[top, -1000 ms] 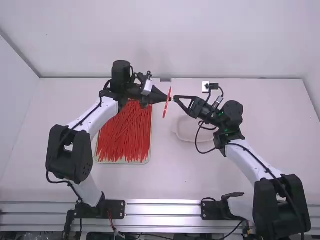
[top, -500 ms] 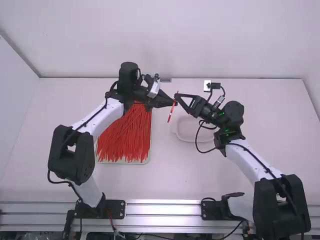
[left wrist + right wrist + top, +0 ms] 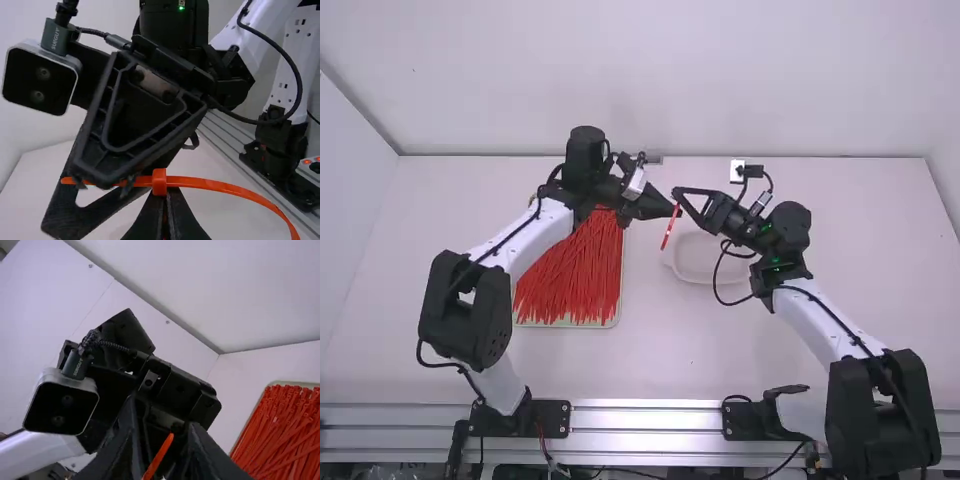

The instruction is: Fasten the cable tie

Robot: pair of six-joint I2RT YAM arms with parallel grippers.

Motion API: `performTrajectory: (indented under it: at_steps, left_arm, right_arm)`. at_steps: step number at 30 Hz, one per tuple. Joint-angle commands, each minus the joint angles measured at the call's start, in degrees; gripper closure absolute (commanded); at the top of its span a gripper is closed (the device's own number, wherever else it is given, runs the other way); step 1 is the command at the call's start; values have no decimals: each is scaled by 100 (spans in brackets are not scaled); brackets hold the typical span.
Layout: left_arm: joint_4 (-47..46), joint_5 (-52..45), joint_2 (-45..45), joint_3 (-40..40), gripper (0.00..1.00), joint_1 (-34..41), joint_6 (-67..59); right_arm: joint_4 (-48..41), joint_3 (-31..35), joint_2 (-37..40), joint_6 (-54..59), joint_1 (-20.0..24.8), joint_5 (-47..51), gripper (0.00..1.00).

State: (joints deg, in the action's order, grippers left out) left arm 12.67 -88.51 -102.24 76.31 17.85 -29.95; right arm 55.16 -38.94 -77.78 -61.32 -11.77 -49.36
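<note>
Left gripper (image 3: 164, 200) has swung the cable tie (image 3: 225, 187) beside the bowl (image 3: 698, 265), fingers pinching its head; right gripper's (image 3: 100, 182) fingers are closing on the strap alongside; fastening looks close.

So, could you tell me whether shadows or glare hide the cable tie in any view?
High view: even light, faint shadows, no glare; the cable tie stands out against the table. Left wrist view: tie well lit. Right wrist view: tie bright against the dark gripper.

- We find the cable tie (image 3: 666, 228) above the table (image 3: 880, 230), between the left gripper (image 3: 670, 210) and the right gripper (image 3: 676, 193).
- The spare ties (image 3: 575, 265) lie in a tray (image 3: 570, 323) to its left.
- A dish (image 3: 695, 262) sits just right of the tray.
</note>
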Motion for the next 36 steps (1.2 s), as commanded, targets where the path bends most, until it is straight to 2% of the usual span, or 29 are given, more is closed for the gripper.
performTrajectory:
  at_steps: [1,2,3,4,13,36]
  left_arm:
    - [22,-146,2,-44,98,15,-28]
    - [17,-146,2,-44,98,24,-28]
    - [17,-146,2,-44,98,22,-26]
    - [17,-146,2,-44,99,22,-26]
    - [-24,-146,2,-66,98,17,225]
    - [-42,-146,2,-566,98,15,358]
  right_arm:
    - [42,-160,24,7,15,-81,84]
    - [42,-160,24,9,17,-92,94]
    - [42,-160,24,28,17,-146,99]
    - [46,-160,24,26,17,-157,100]
    - [319,-160,26,175,31,-356,100]
    - [1220,-160,26,107,807,-767,100]
